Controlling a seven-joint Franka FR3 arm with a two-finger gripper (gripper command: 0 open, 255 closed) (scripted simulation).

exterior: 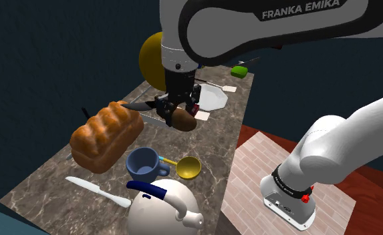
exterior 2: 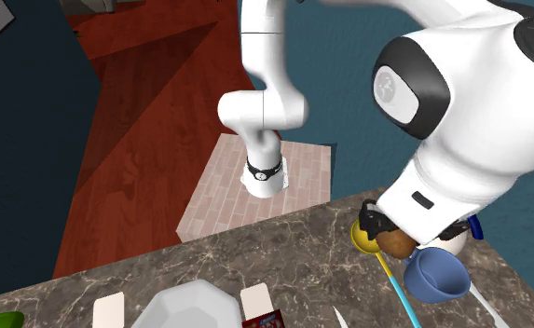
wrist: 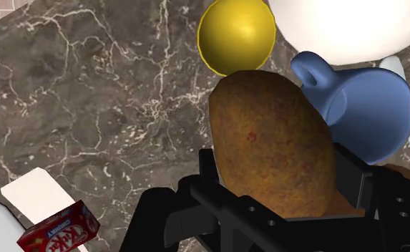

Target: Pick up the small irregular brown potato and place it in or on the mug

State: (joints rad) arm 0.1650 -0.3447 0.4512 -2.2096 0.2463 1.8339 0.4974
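The jaws grip the brown potato [wrist: 271, 143] above the tabletop [wrist: 89, 107]. That height should clear the rim of the blue mug [wrist: 371, 107].

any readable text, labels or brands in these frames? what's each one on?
"FRANKA EMIKA": white lettering on the arm link, shoulder view.
Red snack packet on the marble top: white logo lettering, too blurred to read for certain.
No other text can be read.
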